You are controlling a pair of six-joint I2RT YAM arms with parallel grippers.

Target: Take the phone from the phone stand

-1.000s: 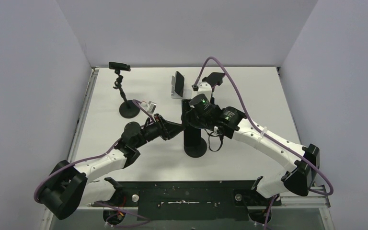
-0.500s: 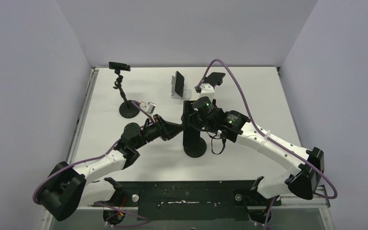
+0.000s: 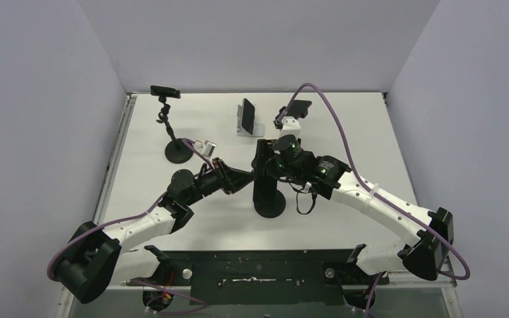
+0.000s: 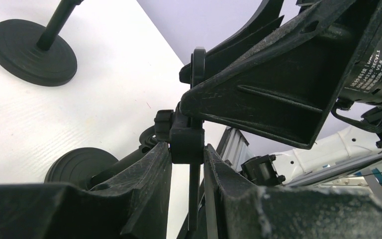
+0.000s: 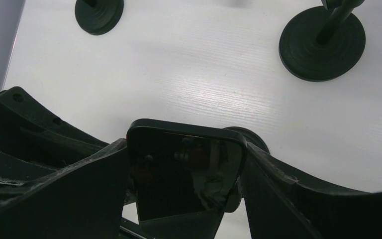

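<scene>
Right gripper [image 5: 181, 167] pinches phone [image 5: 184, 184], left gripper [image 4: 186, 159] clamps stand [image 3: 269, 207], above white table [image 3: 371, 132] between lilac walls [image 3: 258, 40].

The top camera looks down on the bench [image 3: 371, 132] from behind me; my wrist cameras closely share the middle stand [image 3: 269, 205].

Your fingers [image 5: 69, 199] touch both edges of the dark phone [image 5: 184, 172]. Three round black bases [image 5: 322, 47] [image 5: 99, 12] stand on the table [image 5: 194, 74].

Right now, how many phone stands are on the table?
4. The far-left stand, black, on a round base; the silver stand at the back middle; the centre stand, black, beneath the arms; the back-right stand, black, partly hidden by the right arm. The arms may hide others.
</scene>
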